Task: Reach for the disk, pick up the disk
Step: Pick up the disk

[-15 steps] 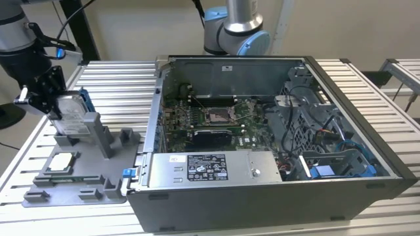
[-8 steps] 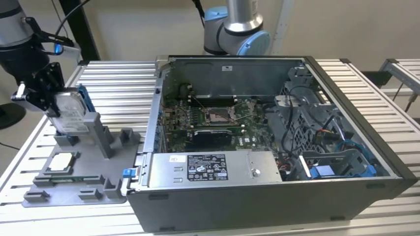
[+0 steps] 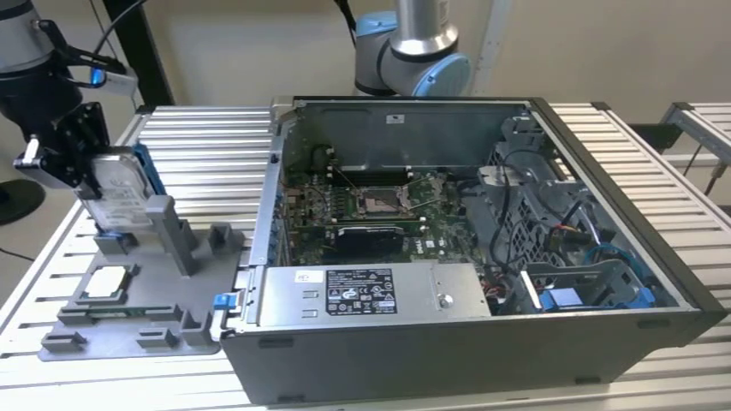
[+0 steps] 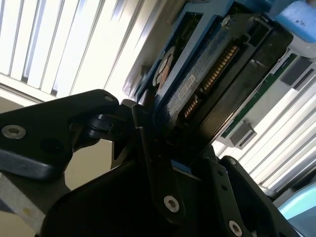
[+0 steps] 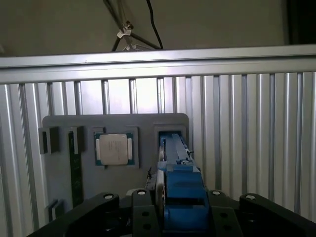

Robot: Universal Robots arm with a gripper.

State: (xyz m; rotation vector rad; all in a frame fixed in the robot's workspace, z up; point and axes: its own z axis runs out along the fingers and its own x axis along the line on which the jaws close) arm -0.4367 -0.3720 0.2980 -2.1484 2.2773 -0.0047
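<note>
Soft, even room light fills the exterior view: the ribbed table (image 3: 205,137) reads bright, the open computer case (image 3: 457,360) dim inside with faint shadows. In the second wrist view the slats glare to white behind the dark, backlit gripper (image 4: 177,148), and the disk (image 4: 207,84) shows a glossy sheen. The first wrist view is duller

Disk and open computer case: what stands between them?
In the exterior view, the grey fixture's upright posts stand between the disk, clamped in the gripper, and the computer case.
</note>
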